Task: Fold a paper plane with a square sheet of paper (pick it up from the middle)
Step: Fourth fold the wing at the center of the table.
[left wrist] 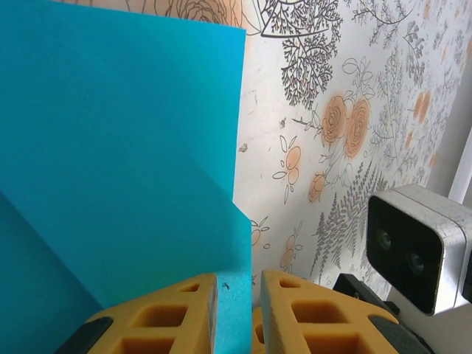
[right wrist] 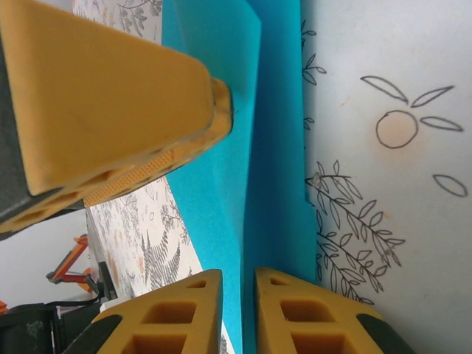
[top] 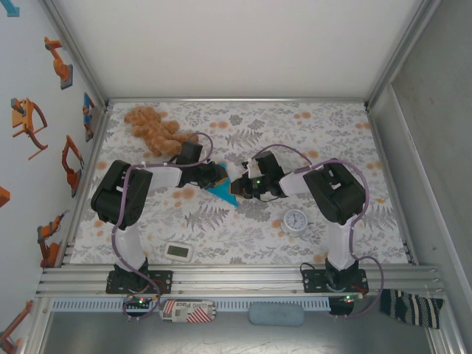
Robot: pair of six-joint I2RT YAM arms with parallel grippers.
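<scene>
paper (top: pixel 221 192): folded | edge between left fingers (left wrist: pixel 169 313) | also between right fingers (right wrist: pixel 295 313)

I am working in a robotics lab, inside a purpose-built test cell. Aluminium rails (top: pixel 236 279) are running across the bottom of the overhead view, and my left arm (top: pixel 122 195) and right arm (top: pixel 335 192) are standing bolted to them, purple cables (top: pixel 118 221) looping along them. White panels (top: pixel 236 44) are closing in the top of the frame, and robot-arm stickers (top: pixel 29 122) are dotting the left wall. A flowered cloth (top: pixel 324 125) is covering the table, with odd props lying on it: a teddy bear (top: pixel 153 127) at upper left, a clock (top: pixel 296 220) and a white gadget (top: pixel 179 252) lower down. A two-lens camera (left wrist: pixel 417 247) is sitting at lower right beside my left pincer (left wrist: pixel 240 284).
</scene>
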